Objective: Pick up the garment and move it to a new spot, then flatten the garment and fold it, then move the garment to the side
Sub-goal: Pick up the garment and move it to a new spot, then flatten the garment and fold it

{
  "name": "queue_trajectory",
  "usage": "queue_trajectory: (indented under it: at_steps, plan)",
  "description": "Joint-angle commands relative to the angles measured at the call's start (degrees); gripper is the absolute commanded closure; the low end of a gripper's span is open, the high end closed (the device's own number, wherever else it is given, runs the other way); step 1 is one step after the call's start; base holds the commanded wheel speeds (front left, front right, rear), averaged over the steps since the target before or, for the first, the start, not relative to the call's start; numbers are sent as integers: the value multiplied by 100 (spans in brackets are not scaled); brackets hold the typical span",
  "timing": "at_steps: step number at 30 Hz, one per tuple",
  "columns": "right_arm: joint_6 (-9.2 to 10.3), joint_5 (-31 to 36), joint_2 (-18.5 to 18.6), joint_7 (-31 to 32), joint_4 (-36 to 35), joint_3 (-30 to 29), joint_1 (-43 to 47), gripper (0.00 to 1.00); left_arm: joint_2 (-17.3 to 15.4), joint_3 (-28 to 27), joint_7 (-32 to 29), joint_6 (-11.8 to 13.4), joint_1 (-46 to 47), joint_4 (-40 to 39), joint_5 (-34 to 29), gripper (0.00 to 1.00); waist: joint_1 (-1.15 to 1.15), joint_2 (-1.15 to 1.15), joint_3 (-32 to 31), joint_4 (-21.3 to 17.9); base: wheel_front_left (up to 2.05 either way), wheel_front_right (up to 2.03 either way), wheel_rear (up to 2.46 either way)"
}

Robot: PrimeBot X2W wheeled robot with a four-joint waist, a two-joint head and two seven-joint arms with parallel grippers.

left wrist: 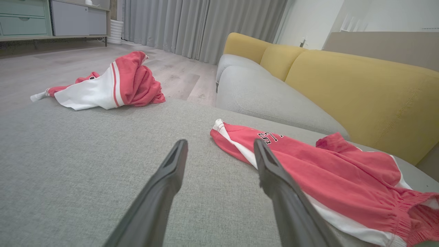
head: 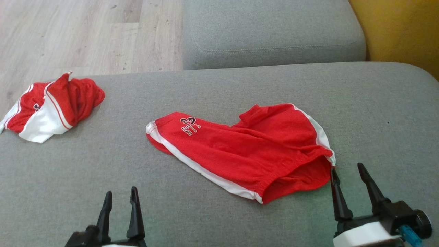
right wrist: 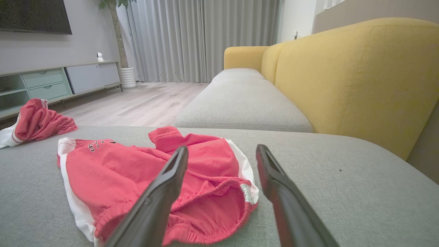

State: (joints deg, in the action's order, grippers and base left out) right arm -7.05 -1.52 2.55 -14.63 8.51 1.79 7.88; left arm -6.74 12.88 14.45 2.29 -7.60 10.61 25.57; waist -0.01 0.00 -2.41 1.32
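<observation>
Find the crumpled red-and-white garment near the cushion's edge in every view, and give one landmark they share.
Head view: crumpled garment at the upper left.
Left wrist view: crumpled garment at the upper left, in front of the wooden floor.
Right wrist view: crumpled garment at the left edge, mid-height.
Shared landmark: the flat red shorts with black lettering, lying nearer the robot.

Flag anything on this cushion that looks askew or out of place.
The red shorts lie askew and rumpled on the grey cushion, a flap turned over, waistband gaping beside the right gripper. A second red-and-white garment sits bunched at its left edge. No damage visible.
</observation>
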Motion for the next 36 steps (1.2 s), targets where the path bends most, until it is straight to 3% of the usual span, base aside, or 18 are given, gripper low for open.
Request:
queue_trajectory:
  at_steps: [1,27,31,36]
  plan:
    - [-44,-33,32,-37,-164,180,-136,0,-14,-192,54,19,160,-135,-45,0,1,0,1,-5,0,0,0]
    - [-44,0,32,-37,-32,220,-240,0,-113,-30,-209,118,244,112,-14,0,1,0,84,46,0,0,0]
    - [-44,56,32,-22,15,389,-294,0,-126,-12,-212,132,270,107,-26,0,1,0,122,92,0,0,0]
    - [-44,-20,32,207,319,1060,-407,0,-120,42,-225,136,324,91,-35,0,1,0,213,241,0,0,0]
